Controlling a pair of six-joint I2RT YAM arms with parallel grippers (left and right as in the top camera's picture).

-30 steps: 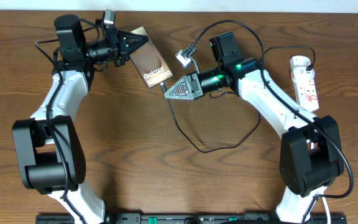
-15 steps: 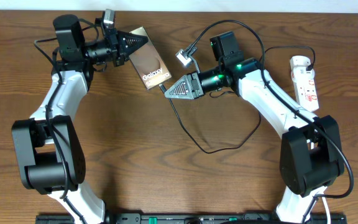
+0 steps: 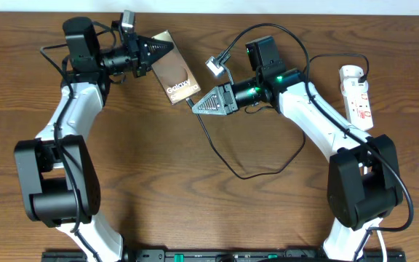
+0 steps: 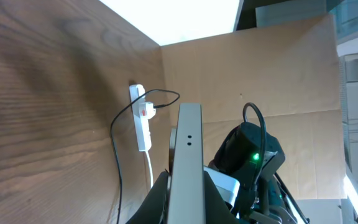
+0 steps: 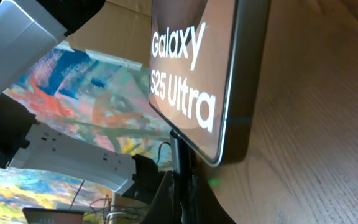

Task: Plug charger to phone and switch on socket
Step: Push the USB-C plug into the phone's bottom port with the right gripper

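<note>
Overhead view: flat grey-brown rectangular phone (image 3: pixel 177 78) clamped at top end by left gripper (image 3: pixel 158 49); right gripper (image 3: pixel 194 106) closed on thin black charger cable (image 3: pixel 243 177) tip, at phone's lower edge. Narrow white power strip (image 3: pixel 358 94) far right.

Robotics laboratory bench: brown wood-grain table (image 3: pixel 158 189) carrying two white-and-black jointed arms (image 3: pixel 71 116) mounted at its near edge; white power strip with red switches (image 3: pixel 357 94) along the right edge, brown cardboard panels (image 4: pixel 260 74) standing beyond it.
</note>
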